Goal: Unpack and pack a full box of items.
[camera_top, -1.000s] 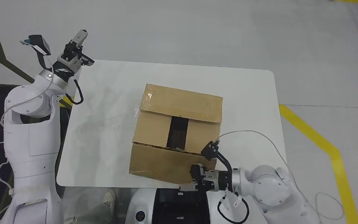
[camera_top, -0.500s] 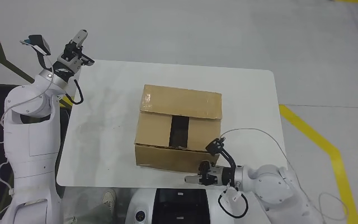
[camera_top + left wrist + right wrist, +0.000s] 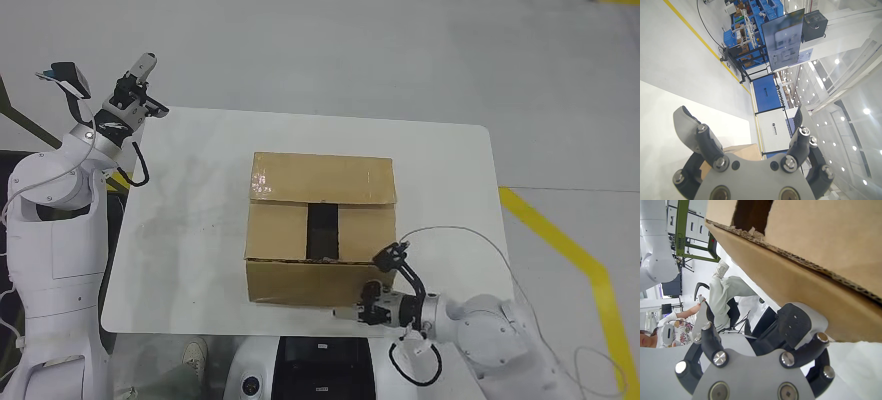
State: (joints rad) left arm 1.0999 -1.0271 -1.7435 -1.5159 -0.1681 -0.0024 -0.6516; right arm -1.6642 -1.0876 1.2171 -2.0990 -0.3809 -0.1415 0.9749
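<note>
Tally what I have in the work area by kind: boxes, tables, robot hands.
cardboard box: 1
table: 1
robot hands: 2, the left hand and the right hand
Total: 4

— What's around on your feed?
— I see a white, round-cornered table top on a pale grey floor, with a yellow floor stripe near it.
— And farther off?
— I get a big dark flat screen near blue storage racks, plus a green metal frame.
</note>
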